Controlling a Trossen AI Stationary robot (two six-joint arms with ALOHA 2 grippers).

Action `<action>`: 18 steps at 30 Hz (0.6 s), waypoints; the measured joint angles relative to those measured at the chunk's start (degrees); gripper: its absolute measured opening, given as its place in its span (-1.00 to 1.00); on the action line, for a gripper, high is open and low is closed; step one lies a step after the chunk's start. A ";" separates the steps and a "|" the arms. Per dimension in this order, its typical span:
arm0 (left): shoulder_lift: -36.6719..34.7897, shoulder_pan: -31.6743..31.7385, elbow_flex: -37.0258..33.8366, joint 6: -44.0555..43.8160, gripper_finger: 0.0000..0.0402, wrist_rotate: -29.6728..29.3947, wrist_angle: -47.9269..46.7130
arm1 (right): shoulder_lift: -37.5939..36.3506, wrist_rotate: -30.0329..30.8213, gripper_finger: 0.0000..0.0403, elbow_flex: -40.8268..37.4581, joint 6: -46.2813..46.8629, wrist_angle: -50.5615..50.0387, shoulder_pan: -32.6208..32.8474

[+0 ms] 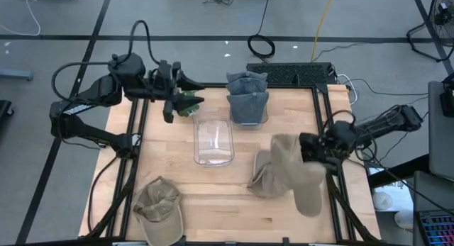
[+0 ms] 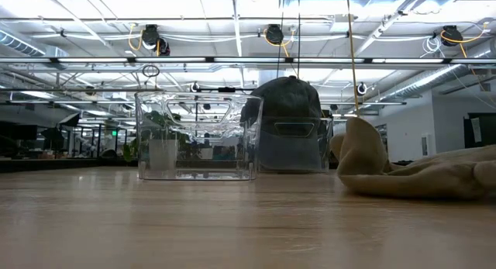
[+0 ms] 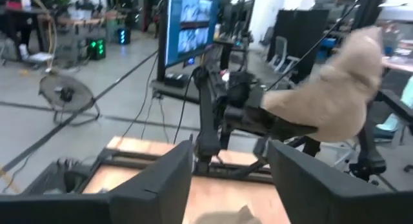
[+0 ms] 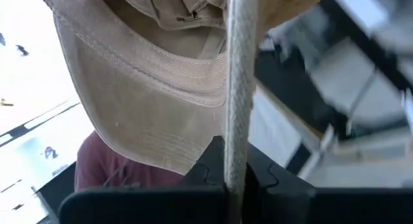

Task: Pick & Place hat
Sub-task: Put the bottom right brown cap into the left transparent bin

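Tan hat (image 1: 298, 176) in clamped right hand (image 1: 317, 152).

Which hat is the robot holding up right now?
The tan hat, on the table's right side, pinched in the right gripper. The olive cap lies alone at the near-left; the blue-grey hats sit at the back.

Overhead, table-level, two wrist views.
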 joint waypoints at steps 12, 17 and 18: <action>0.00 3.42 0.00 7.63 0.56 7.36 0.99 | 12.92 -0.27 -1.00 5.12 -3.40 14.39 -9.34; 0.00 4.64 0.00 8.08 0.61 13.65 1.72 | 20.91 -8.50 -1.00 13.27 -2.85 14.36 -12.87; 0.00 4.78 0.00 7.96 0.61 15.44 2.32 | 22.26 -10.41 -1.00 14.93 -2.26 14.37 -13.63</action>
